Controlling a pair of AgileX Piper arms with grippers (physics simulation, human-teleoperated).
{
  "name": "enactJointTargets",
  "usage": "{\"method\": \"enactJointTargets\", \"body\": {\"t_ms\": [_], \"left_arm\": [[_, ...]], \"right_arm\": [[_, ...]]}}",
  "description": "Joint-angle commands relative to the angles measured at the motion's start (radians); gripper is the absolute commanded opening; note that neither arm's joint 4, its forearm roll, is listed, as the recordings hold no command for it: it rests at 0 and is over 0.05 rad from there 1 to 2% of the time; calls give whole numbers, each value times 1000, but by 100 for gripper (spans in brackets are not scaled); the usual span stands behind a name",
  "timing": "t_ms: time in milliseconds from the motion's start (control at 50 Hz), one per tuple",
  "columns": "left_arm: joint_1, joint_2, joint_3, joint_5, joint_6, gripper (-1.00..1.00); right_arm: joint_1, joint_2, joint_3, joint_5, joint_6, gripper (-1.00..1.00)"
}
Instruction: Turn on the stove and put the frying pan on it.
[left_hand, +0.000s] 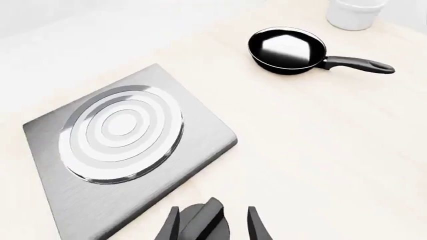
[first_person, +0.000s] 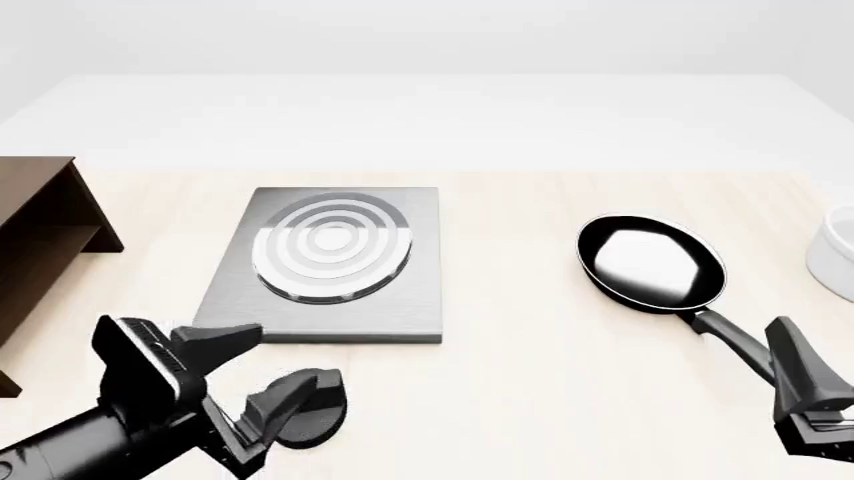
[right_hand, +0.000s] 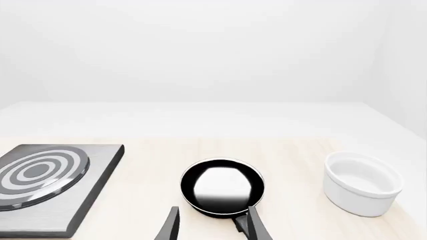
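Near the table's (first_person: 534, 400) front edge, my left gripper (first_person: 274, 385) spread around the knob (first_person: 310, 412), right gripper (first_person: 801, 385) spread at the frying pan (first_person: 650, 265) handle right of the stove (first_person: 334, 265); off-centre closing risks slip.

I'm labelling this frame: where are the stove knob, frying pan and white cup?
stove knob (first_person: 310, 412): front view, its dark top.
frying pan (first_person: 650, 265): front view, glossy interior.
white cup (right_hand: 361, 186): right wrist view, outer wall.

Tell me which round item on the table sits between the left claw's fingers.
The black oval knob. It sits on the table's near edge, with the left claw open around it. The frying pan and white cup lie far to the right.
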Motion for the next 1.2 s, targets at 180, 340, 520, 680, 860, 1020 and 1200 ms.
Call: {"method": "enactJointTargets", "body": {"t_ms": [180,340,520,680,860,1020,1200], "left_arm": [[245,-373,118,130,-6,100],[316,-459,133,181,-12,100],[421,-673,133,356,1,100],[505,-874,133,518,2,100],[533,-902,133,535,-16,100],[524,-902,133,537,-46,100],[518,-901,133,533,-53,100]], "right_arm": [[4,0,1,2,-12,100],[3,6,1,-1,-17,100],[4,22,2,-13,-21,100],[2,12,1,-2,-26,100],[2,56,2,-41,14,100],[13,165,-30,-74,76,100],[1,259,-76,-63,88,100]]}}
